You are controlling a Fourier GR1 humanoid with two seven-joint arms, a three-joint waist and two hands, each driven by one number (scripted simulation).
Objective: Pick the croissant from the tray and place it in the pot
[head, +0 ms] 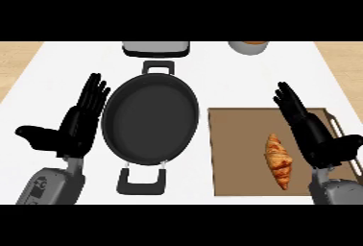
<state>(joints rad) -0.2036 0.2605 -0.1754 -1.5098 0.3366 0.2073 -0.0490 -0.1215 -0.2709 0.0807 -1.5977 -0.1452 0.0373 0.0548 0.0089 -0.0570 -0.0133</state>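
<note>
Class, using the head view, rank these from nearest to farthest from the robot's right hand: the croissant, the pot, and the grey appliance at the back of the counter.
Measured from the right hand:
1. Croissant, on the tray just to the hand's left.
2. Pot, mid-counter, beyond the tray's left edge.
3. Grey appliance, at the counter's far edge, behind the pot.

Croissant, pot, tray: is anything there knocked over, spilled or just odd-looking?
Nothing stands out. The croissant lies whole on the brown tray, the black pot sits upright beside it, and the left hand and right hand are open, touching neither.
</note>
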